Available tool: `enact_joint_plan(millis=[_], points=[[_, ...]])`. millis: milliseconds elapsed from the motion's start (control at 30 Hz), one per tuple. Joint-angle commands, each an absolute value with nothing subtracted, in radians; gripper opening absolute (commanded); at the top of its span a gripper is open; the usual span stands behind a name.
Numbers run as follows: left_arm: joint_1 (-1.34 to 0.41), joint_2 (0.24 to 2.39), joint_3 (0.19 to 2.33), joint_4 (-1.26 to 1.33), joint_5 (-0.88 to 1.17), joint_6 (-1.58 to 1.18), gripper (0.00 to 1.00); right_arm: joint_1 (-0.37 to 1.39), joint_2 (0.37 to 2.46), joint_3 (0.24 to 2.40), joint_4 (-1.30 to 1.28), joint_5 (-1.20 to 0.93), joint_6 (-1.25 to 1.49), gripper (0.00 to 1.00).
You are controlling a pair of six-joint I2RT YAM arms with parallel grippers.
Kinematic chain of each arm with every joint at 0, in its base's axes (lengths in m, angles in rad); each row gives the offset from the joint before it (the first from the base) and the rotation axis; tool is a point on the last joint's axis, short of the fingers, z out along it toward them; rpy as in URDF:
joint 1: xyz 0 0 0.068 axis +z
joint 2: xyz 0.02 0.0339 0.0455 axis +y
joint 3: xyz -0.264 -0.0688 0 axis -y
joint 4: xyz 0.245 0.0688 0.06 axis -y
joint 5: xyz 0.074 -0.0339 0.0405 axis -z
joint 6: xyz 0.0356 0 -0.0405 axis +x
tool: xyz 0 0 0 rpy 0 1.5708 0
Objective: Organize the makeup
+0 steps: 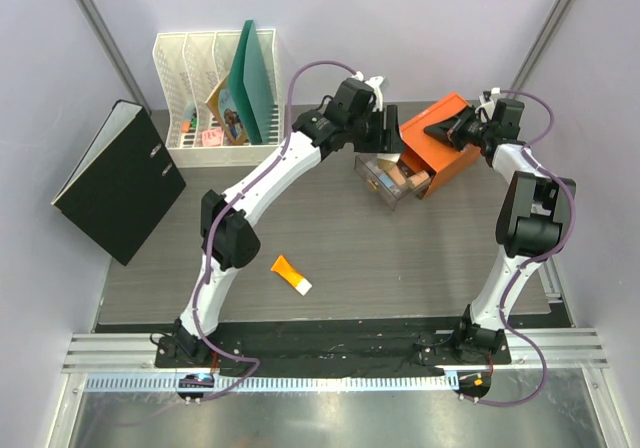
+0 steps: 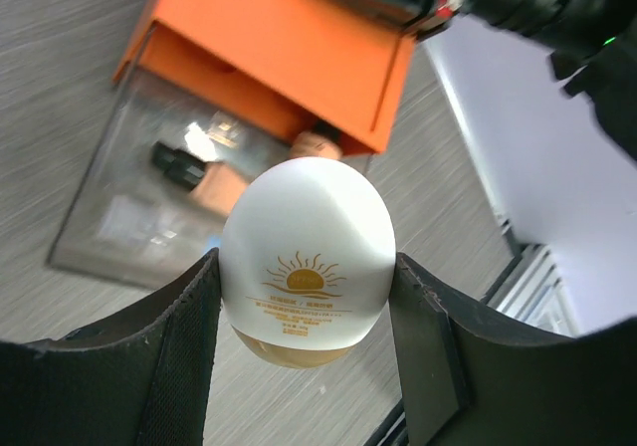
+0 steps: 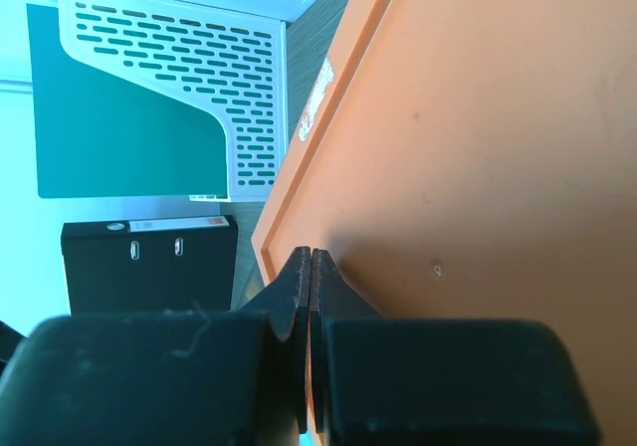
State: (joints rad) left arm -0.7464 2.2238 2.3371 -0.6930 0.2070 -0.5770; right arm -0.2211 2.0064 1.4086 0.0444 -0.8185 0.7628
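The orange drawer box (image 1: 440, 160) on the bench (image 1: 400, 268) has its clear drawer (image 1: 385, 183) open, with peach bottles (image 2: 214, 182) already inside. The right claw (image 3: 311, 267), pressed together, rests on the box top. The left claw (image 2: 304, 279) pinches the white oval compact (image 2: 307, 232) above the drawer — not yet stowed. The orange white-capped tube (image 1: 291, 274) lies loose mid-bench.

The file rack (image 1: 190, 78) stands at the far left corner of the table (image 1: 400, 258), with a folder (image 1: 255, 68) upright in its right slot. The binder (image 1: 115, 183) sits at the left edge, nearer than the rack. The box (image 1: 462, 165) sits by the far right corner. Its drawer (image 1: 378, 180) is pulled out to its left, with bottles (image 1: 410, 178) inside. The left end effector (image 2: 304, 267) holds the compact (image 2: 307, 257) above the drawer. The right end effector (image 3: 311, 267) is on top of the box. The tube (image 1: 290, 274) lies toward the near edge, left of centre.
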Motion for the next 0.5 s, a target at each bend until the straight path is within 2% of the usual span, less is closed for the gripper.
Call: enact_joint_plan(millis=[0, 33, 100, 200, 233, 300, 333, 400, 467], points=[[-0.761, 2.266, 2.387, -0.562, 0.235, -0.637, 0.12, -0.250, 2.191, 1.293, -0.226, -0.670, 0.644, 0.01], [-0.761, 2.273, 2.391, -0.560, 0.232, -0.637, 0.20, -0.250, 2.191, 1.293, -0.225, -0.670, 0.644, 0.01], [-0.761, 2.296, 2.404, -0.560, 0.230, -0.640, 0.27, -0.250, 2.192, 1.293, -0.227, -0.670, 0.643, 0.01], [-0.761, 2.315, 2.401, -0.554, 0.225, -0.646, 0.49, -0.250, 2.194, 1.295, -0.225, -0.673, 0.646, 0.01], [-0.761, 2.322, 2.401, -0.551, 0.224, -0.644, 0.60, -0.250, 2.194, 1.296, -0.225, -0.673, 0.646, 0.01], [-0.761, 2.335, 2.401, -0.543, 0.218, -0.638, 0.69, -0.250, 2.198, 1.299, -0.225, -0.673, 0.646, 0.01], [-0.761, 2.338, 2.399, -0.523, 0.225, -0.632, 0.80, -0.250, 2.198, 1.299, -0.225, -0.673, 0.646, 0.01], [-0.761, 2.341, 2.401, -0.506, 0.215, -0.623, 0.89, -0.250, 2.200, 1.299, -0.225, -0.675, 0.646, 0.01], [-0.761, 2.341, 2.402, -0.483, 0.184, -0.612, 0.92, -0.250, 2.200, 1.298, -0.225, -0.676, 0.644, 0.01]])
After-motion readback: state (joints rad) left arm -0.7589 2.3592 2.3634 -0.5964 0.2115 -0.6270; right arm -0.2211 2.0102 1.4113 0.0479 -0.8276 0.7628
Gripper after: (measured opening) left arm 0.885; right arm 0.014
